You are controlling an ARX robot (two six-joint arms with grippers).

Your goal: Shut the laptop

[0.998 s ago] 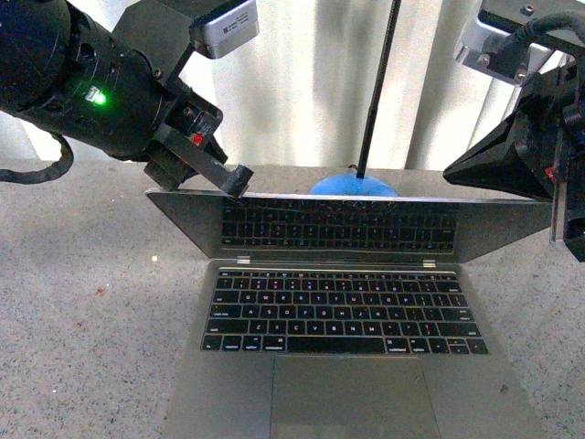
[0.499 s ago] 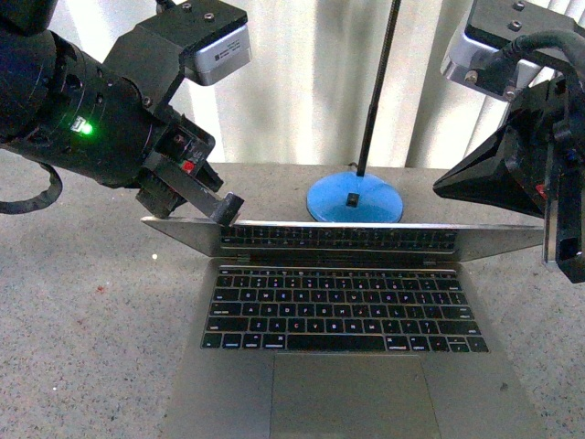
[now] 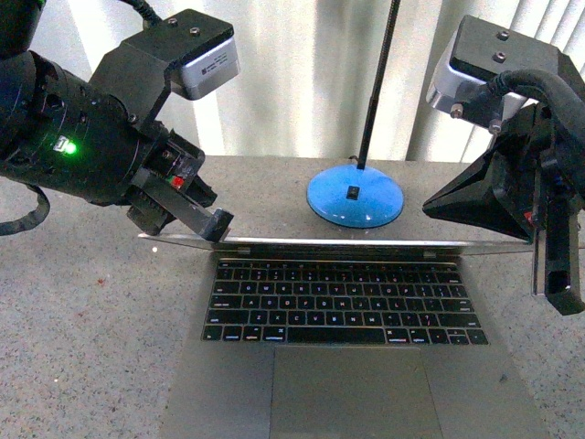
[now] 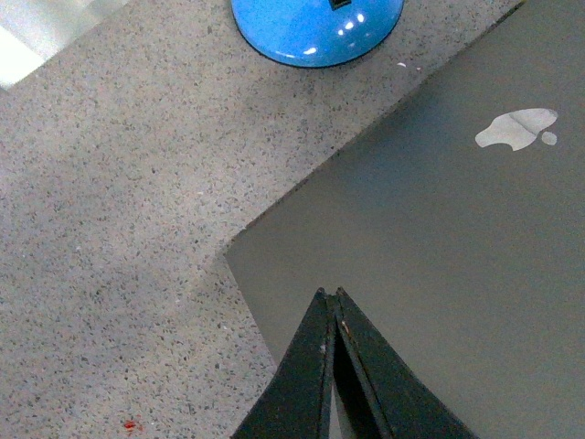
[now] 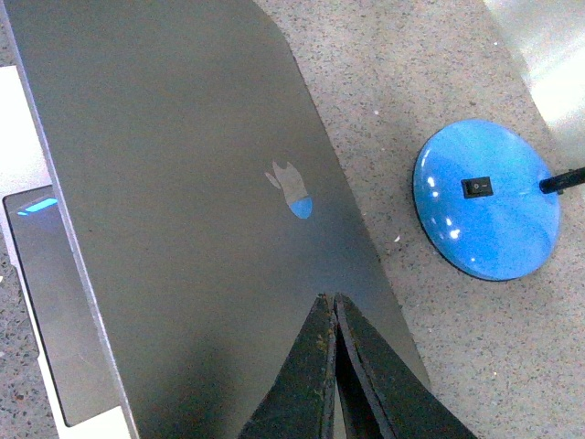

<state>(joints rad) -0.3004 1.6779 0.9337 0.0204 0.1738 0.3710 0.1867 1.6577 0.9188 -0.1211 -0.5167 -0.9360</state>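
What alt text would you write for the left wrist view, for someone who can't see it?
The shut left end effector lies over the grey lid of the laptop near one corner, with an apple logo farther along. Beyond the lid, a glossy blue round base rests on the speckled grey table.

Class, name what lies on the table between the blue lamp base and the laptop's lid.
Nothing: only bare speckled tabletop separates the blue lamp base from the laptop, seen in the front view and the right wrist view.
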